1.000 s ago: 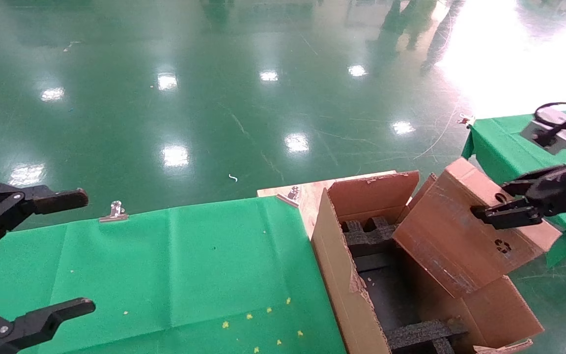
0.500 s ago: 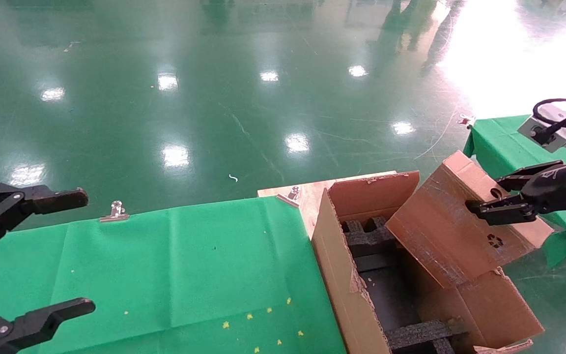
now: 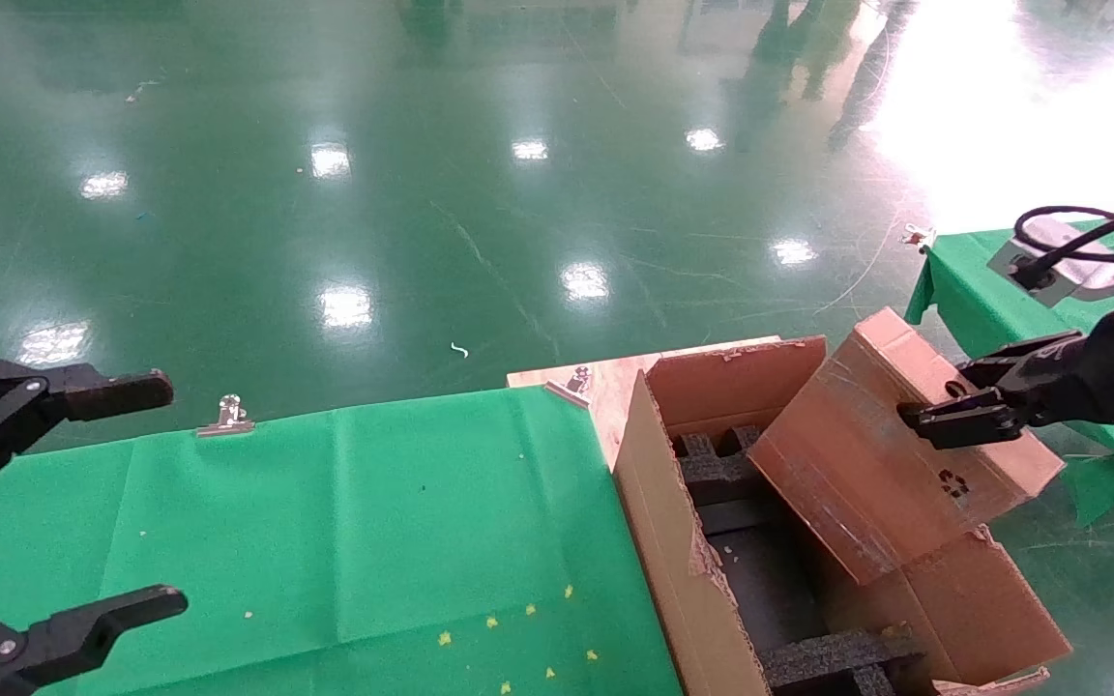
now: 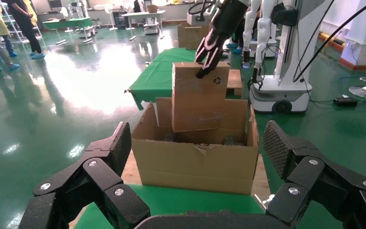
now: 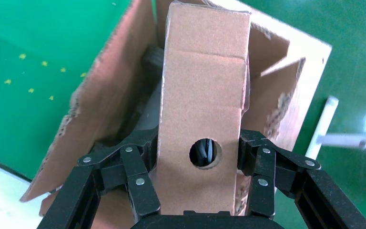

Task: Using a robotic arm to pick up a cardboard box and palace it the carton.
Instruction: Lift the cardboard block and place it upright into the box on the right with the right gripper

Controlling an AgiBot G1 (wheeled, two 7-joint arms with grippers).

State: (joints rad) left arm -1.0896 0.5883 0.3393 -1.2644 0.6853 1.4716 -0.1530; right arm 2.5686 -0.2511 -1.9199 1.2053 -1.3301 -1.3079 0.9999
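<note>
My right gripper [image 3: 965, 405] is shut on the cardboard box [image 3: 891, 445], a flat brown box with a recycling mark, held tilted over the carton's far right corner with its lower end above the opening. In the right wrist view the fingers [image 5: 140, 183] clamp both broad faces of the cardboard box [image 5: 202, 95], its round hole facing the camera. The carton [image 3: 673, 541] stands open with black foam inserts [image 3: 833, 657] inside. The left wrist view shows the carton [image 4: 195, 162] with the cardboard box [image 4: 198, 98] above it. My left gripper [image 3: 83, 503] is open and empty at the near left.
The green-covered table [image 3: 325, 532] lies left of the carton, with metal clips [image 3: 225, 418] on its far edge. A second green table [image 3: 992, 290] stands behind the right arm. Torn carton flaps [image 3: 987, 609] stick out at the right. Shiny green floor lies beyond.
My right gripper has carried the cardboard box to the left and slightly lower, further over the carton's opening. The left gripper has not moved.
</note>
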